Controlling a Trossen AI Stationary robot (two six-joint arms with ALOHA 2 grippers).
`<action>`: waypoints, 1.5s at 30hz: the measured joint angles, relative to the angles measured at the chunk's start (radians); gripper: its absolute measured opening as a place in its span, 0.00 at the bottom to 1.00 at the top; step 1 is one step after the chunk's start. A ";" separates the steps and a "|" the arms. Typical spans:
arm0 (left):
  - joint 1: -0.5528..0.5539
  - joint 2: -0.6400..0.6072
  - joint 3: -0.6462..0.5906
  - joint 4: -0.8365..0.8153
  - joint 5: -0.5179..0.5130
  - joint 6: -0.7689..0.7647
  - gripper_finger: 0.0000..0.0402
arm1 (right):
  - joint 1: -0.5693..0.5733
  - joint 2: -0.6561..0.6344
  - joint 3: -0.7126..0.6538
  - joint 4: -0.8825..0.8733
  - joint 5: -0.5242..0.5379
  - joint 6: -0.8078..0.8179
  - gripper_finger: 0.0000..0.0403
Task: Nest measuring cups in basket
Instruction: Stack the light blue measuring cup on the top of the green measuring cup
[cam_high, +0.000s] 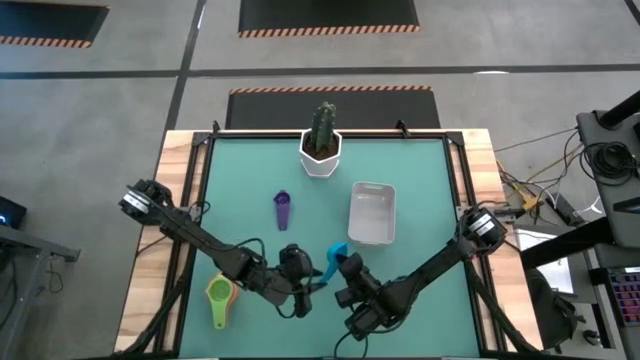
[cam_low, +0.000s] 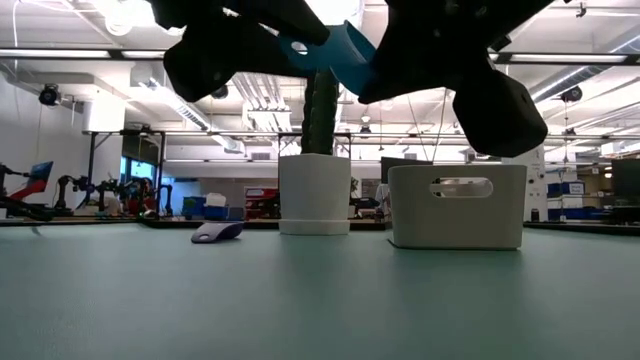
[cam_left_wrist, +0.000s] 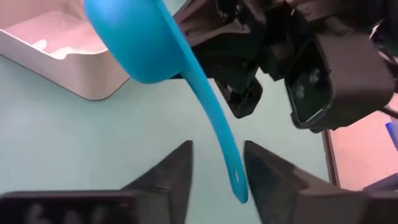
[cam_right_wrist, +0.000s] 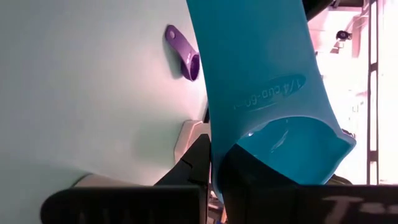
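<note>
— While it hangs above the green mat, the blue cup (cam_left_wrist: 134, 43) looks light, stiff and slick; the right gripper (cam_high: 349, 268) pinches its bowel rim, basket (cam_high: 372, 213) near.

— And the left gripper (cam_left_wrist: 217, 168)?

— Its fingers sit narrowly either side of the thin handle, not visibly touching. That handle seems the best hold. Green and orange cups (cam_high: 220, 297) wait nested beside the left arm; purple cup (cam_high: 283, 208) lies apart.

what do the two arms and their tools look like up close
Both arms are dark, nearly black, built of slim jointed links with round joint housings. The left tool ends in two wedge-shaped dark fingers. The right tool has the same dark fingers, on a crossbar with pale lettering. Thin black cables loop beside the wrists.
</note>
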 joint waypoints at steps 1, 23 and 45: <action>0.000 0.000 0.000 0.002 0.000 0.000 0.26 | -0.001 0.000 0.000 0.001 -0.002 -0.001 0.03; -0.090 -0.010 0.000 -0.010 -0.216 0.055 0.00 | 0.004 -0.082 -0.002 0.009 -0.006 0.029 0.36; -0.358 -0.420 0.000 -0.474 -0.323 -0.719 0.00 | -0.099 -0.500 -0.083 -0.004 -0.408 0.162 0.27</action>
